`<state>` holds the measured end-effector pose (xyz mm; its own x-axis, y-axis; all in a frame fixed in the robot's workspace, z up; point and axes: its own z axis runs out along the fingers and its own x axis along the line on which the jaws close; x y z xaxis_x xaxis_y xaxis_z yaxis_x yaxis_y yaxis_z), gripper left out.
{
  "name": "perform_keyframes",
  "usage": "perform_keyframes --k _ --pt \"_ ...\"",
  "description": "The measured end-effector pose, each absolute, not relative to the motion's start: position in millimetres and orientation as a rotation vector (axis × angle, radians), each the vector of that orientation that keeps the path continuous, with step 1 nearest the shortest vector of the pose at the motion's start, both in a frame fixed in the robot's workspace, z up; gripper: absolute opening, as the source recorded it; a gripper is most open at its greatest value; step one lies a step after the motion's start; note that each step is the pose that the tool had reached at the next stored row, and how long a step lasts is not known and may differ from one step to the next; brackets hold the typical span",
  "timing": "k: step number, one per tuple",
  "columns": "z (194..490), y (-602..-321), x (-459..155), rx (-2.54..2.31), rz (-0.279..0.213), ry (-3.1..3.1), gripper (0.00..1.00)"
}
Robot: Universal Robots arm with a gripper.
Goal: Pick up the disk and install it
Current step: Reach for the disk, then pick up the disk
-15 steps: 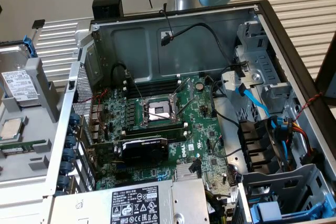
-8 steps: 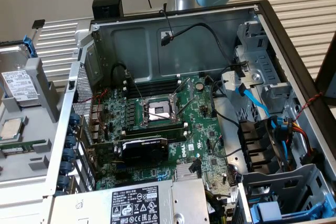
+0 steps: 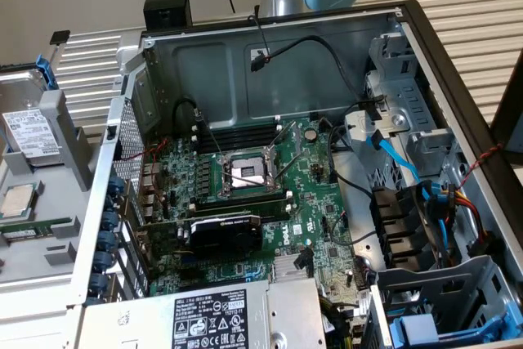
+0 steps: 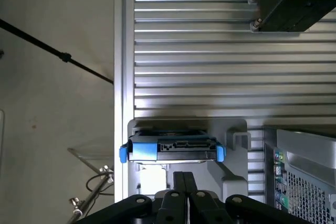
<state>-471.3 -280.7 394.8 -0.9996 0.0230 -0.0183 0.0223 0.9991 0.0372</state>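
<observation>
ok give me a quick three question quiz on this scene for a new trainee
1. True or false: the hand is shut on the disk.
2. The disk's carrier frame is: A red, B blue, C green.
3. In the exterior view, on which side of the open computer case does the disk sit?
Key: 1 false, the hand is shut but empty, and the disk rests in its grey holder. 2 B. 3 the exterior view's left, outside the case.
</observation>
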Motion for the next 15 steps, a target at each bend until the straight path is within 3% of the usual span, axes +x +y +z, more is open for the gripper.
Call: perform_keyframes --k 15 --pt "394.8 -280.5 -471.7 -0.098 0.059 3.122 0.11"
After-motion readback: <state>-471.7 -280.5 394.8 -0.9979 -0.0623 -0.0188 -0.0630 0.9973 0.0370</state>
